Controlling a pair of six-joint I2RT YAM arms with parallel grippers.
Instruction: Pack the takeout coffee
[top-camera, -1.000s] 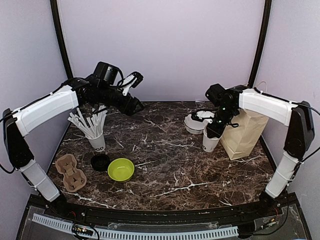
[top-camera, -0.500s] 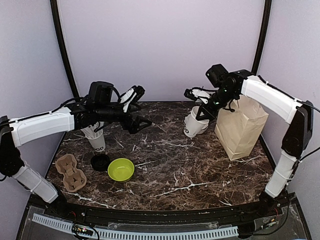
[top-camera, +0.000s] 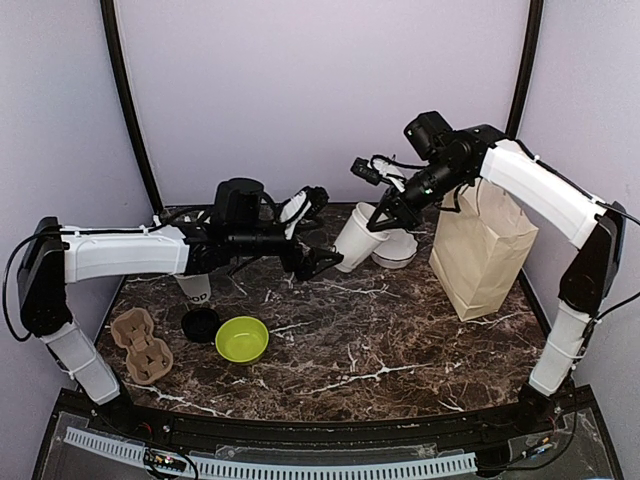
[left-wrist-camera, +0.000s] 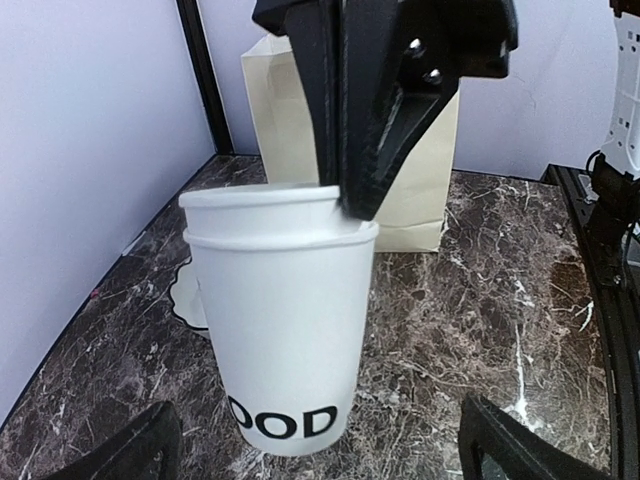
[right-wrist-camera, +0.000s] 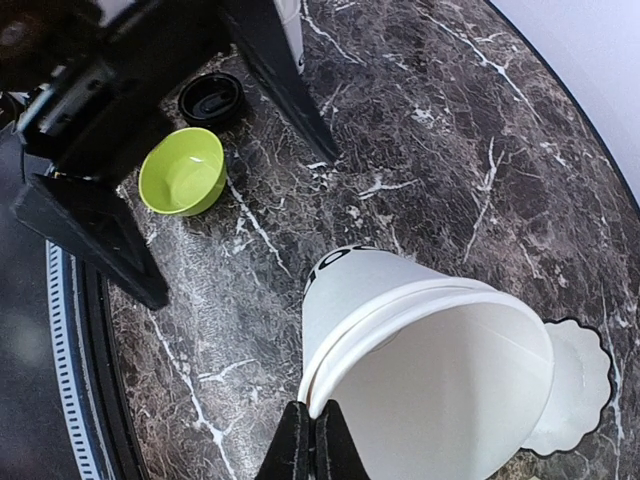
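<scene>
Two white paper cups (top-camera: 353, 240) are nested one inside the other, with dark lettering near the base and no lid on. My right gripper (top-camera: 379, 221) is shut on their rim and holds them tilted above the back middle of the table. The right wrist view shows the fingertips (right-wrist-camera: 312, 442) pinching the doubled rim of the cups (right-wrist-camera: 400, 300). My left gripper (top-camera: 322, 228) is open just left of the cups' base. In the left wrist view the cups (left-wrist-camera: 285, 330) stand between its wide-spread fingers (left-wrist-camera: 140, 450), untouched. A black lid (top-camera: 200, 322) lies at front left.
A tan paper bag (top-camera: 480, 255) stands upright at right. A white scalloped dish (top-camera: 396, 250) lies behind the cups. At left are a cup of straws (top-camera: 196, 288), a brown cup carrier (top-camera: 140, 343) and a lime-green bowl (top-camera: 242, 339).
My right gripper has lifted the nested cups from beside the bag and carried them left, tilting them. My left arm has swung right towards them and its jaws have opened wide.
</scene>
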